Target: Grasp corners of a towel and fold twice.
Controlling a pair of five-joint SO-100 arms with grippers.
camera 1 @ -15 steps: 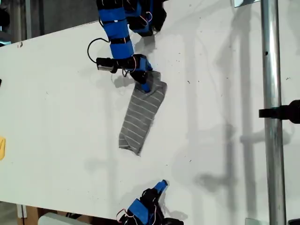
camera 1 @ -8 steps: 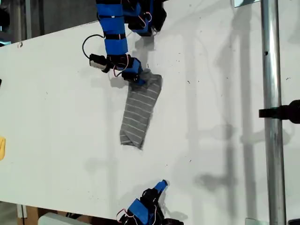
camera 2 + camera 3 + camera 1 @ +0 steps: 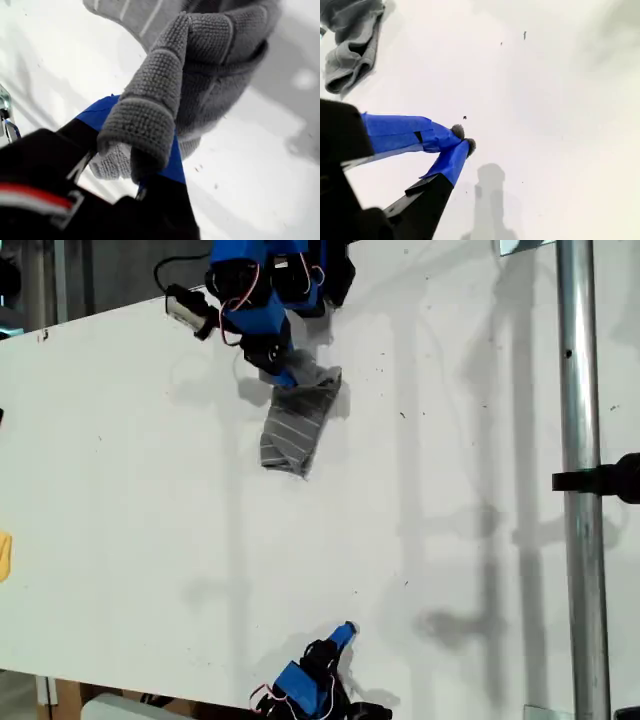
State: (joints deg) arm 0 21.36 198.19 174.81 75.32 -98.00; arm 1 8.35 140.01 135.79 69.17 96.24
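Towel (image 3: 296,430) hangs bunched near the counter's (image 3: 150,490) far edge, pinched by my first gripper (image 3: 283,373), so the fold seems underway; next, lay it flat while my second gripper (image 3: 462,140) idles, fingers pressed together.

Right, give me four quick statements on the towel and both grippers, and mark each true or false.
1. My first gripper is shut on the towel. True.
2. My second gripper also holds cloth. False: its jaws are closed on nothing, above bare table.
3. The towel lies spread flat and square. False: it is bunched and hangs from my first gripper.
4. In the exterior view, my second gripper sits near the bottom edge, apart from the towel. True.
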